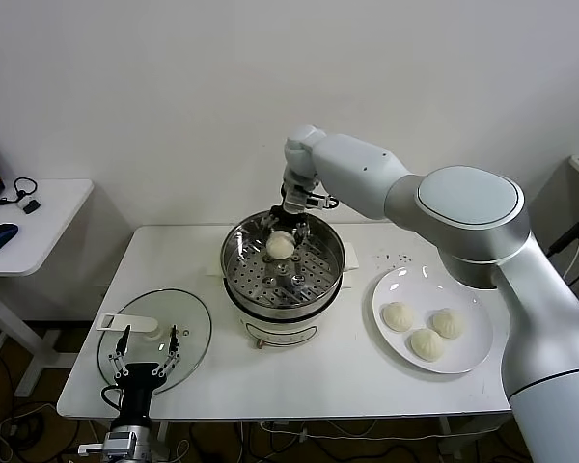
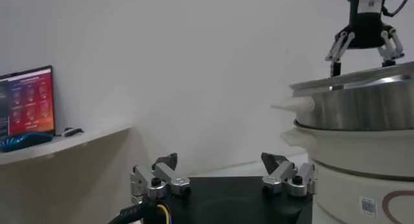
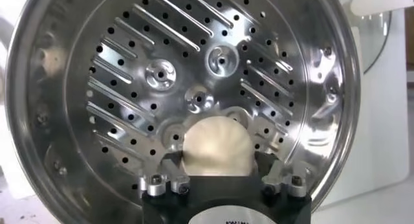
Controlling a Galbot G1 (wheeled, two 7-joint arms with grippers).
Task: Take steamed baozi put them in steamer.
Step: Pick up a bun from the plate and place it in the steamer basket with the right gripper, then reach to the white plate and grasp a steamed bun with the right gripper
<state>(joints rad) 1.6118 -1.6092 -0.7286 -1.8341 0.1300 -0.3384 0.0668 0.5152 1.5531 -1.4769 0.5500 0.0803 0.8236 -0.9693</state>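
One steamed baozi (image 1: 281, 247) resting on the perforated tray inside the steamer (image 1: 239, 275), toward the far side of the tray, pleated top facing up; round, so no long axis to speak of. Directly beneath the right gripper (image 1: 291, 218), which hangs over the tray's far side. In the right wrist view, same bun (image 3: 217, 147) sitting between the two fingers (image 3: 162, 173), jaws spread wide to either side of it; contact between fingertips and bun not clear enough to call, though no squeeze on the dough visible. Nothing lifted.

Three more baozi (image 1: 426, 332) clustered on the white plate (image 1: 463, 364) to the robot's right of the steamer, all pleats up, close together, well apart from the right gripper.

Left gripper (image 1: 145, 349) parked low at the near edge of the table (image 1: 367, 391), over the glass lid (image 1: 188, 313) lying flat to the robot's left of the steamer; fingers (image 2: 162, 177) spread apart, holding nothing. Steamer wall (image 2: 362, 112) just beside it in the left wrist view.
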